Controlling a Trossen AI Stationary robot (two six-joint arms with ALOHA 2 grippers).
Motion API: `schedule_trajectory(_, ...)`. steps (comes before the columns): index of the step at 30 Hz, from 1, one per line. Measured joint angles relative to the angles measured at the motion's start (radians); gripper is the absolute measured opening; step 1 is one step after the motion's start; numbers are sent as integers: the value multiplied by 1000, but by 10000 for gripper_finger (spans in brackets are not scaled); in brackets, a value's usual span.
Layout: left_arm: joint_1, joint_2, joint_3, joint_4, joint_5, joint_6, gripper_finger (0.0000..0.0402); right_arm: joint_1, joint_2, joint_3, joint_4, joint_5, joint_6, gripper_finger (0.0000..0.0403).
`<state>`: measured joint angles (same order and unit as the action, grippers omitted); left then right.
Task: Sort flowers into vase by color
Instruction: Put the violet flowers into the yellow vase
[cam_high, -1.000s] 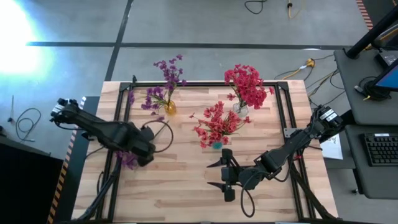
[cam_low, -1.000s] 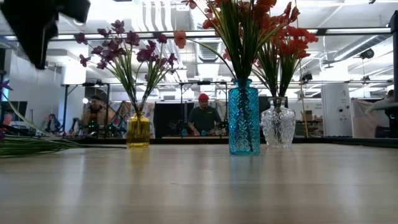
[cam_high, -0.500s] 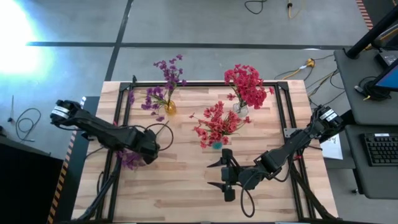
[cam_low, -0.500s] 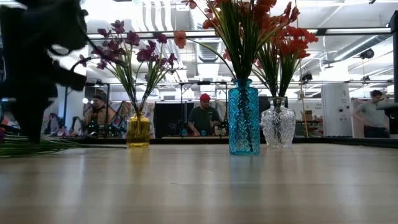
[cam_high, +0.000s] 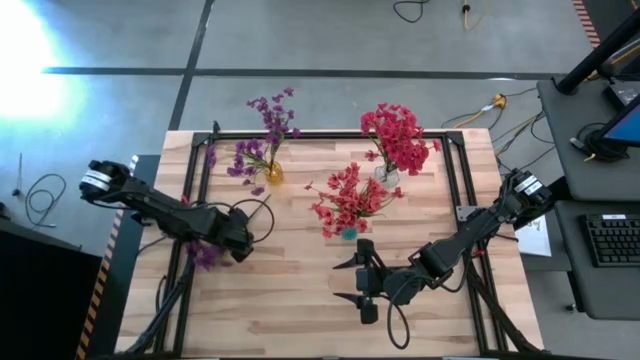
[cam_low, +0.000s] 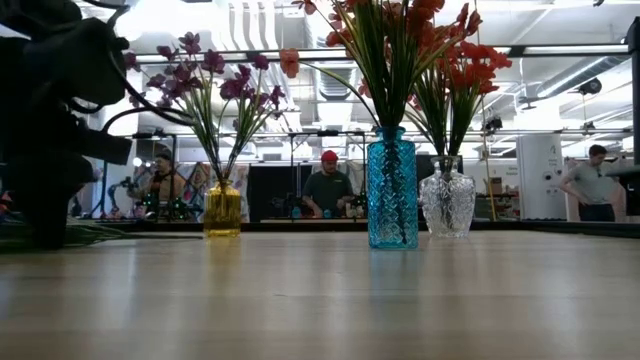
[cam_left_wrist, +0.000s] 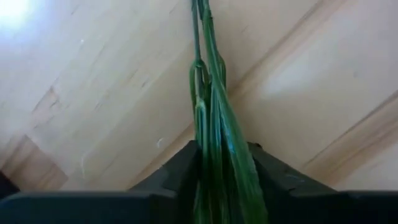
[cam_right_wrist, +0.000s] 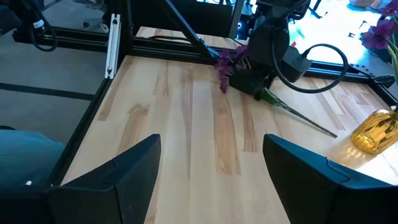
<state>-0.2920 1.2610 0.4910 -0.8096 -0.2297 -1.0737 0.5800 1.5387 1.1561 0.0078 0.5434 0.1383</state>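
A purple flower sprig (cam_right_wrist: 225, 61) lies flat on the table near the left edge, its long green stem (cam_right_wrist: 305, 119) trailing toward the yellow vase (cam_high: 272, 173). My left gripper (cam_high: 236, 243) stands over it, closing on the stems just beside the blossoms (cam_high: 205, 257). The yellow vase holds purple flowers (cam_high: 268, 125). The blue vase (cam_low: 391, 188) and the clear vase (cam_low: 447, 197) hold red flowers (cam_high: 398, 135). My right gripper (cam_high: 357, 281) waits open, near the table's front middle. My left gripper is closing on the bundle of green stems and leaves (cam_left_wrist: 214, 134) between its two fingers (cam_left_wrist: 177, 171), close to the blossom end. The fingers come from above, pointing down, and lie across the stems. The sprig still lies on the table, with its long stem (cam_low: 95, 233) flat on the wood.
The three vases stand in the table's far half, the blue one (cam_high: 348, 232) nearest the middle. A black metal frame (cam_high: 195, 160) runs along the table's edges. People (cam_low: 327, 185) stand in the room beyond. Bare wood lies between my two grippers.
My left gripper has come down from well above the table onto the purple sprig, shifting a little toward the table's right. The sprig stays on the table. My right arm has kept still.
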Motion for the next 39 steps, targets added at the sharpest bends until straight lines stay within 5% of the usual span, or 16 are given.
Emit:
schedule_trajectory(7, 0, 3, 50, -26, 0, 8, 7, 0, 0, 0, -2, 0, 0, 274)
schedule_trajectory(20, -46, 1, 312, -375, 14, 66, 1, 0, 0, 0, -3, 0, -25, 274)
schedule_trajectory(24, -88, 1, 422, -435, 106, 127, 0, 7, 0, 0, 22, 1, -69, 274)
schedule_trajectory(39, -329, 82, 728, -374, 190, 82, 0, -6, 65, 136, -35, -29, -158, 274)
